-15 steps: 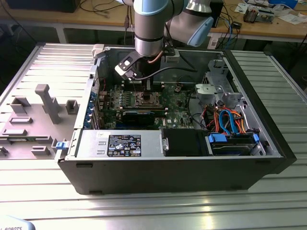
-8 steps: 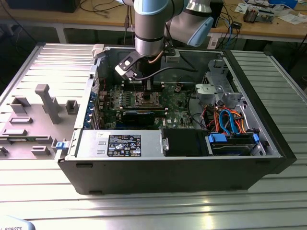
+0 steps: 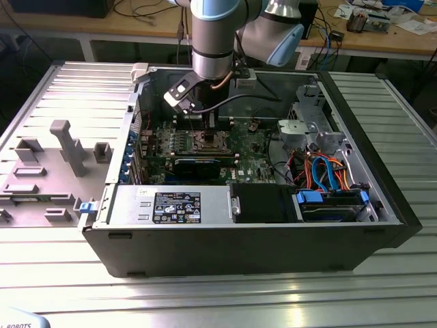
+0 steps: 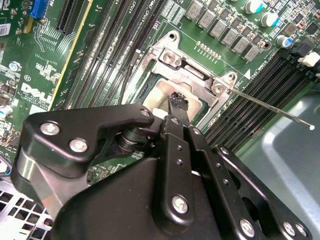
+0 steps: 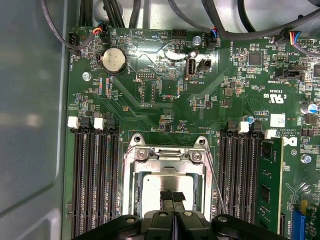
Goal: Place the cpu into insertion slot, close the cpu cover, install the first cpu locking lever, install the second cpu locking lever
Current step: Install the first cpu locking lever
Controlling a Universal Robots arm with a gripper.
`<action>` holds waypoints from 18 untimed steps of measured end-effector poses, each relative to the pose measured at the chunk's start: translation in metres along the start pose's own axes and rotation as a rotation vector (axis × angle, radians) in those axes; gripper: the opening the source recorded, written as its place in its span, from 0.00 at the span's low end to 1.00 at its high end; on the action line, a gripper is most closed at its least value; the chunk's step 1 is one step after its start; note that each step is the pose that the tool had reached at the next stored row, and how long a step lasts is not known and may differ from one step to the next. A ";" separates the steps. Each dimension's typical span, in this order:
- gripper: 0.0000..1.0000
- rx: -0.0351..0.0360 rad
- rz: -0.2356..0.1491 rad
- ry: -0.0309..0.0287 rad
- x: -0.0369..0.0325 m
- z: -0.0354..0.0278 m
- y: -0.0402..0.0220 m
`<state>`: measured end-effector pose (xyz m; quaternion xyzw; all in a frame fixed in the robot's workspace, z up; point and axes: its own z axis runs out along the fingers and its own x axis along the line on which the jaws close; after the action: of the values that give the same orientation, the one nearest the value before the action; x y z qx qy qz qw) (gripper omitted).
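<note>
The cpu (image 5: 159, 181) lies flat in the insertion slot (image 3: 207, 141), its silver-tan top showing through the window of the cpu cover (image 5: 167, 159). In both wrist views the cover (image 4: 192, 75) lies down over the chip (image 4: 161, 95). My gripper (image 5: 172, 196) is shut, its black fingertips (image 4: 176, 98) together with nothing between them, right over the chip's top. A thin silvery locking lever (image 4: 270, 107) sticks out from the socket corner over the memory slots, unlatched. It angles away from the socket's side (image 5: 216, 187). A second thin rod (image 4: 129, 75) runs along the opposite side. In the exterior view the gripper (image 3: 208, 125) hangs over the socket.
Long black memory slots (image 5: 95, 180) flank the socket on both sides, one holding a green card (image 5: 269, 185). A coin battery (image 5: 113, 60) and cable plugs sit beyond. The case holds a power supply (image 3: 171, 205) and drive cables (image 3: 328, 171). A grey fixture tray (image 3: 48, 164) lies outside.
</note>
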<state>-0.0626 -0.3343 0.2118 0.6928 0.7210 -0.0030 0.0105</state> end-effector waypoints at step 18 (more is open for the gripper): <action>0.11 0.0000 0.000 0.0000 -0.0001 -0.0062 0.0001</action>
<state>-0.0626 -0.3343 0.2179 0.6928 0.7210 -0.0030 0.0105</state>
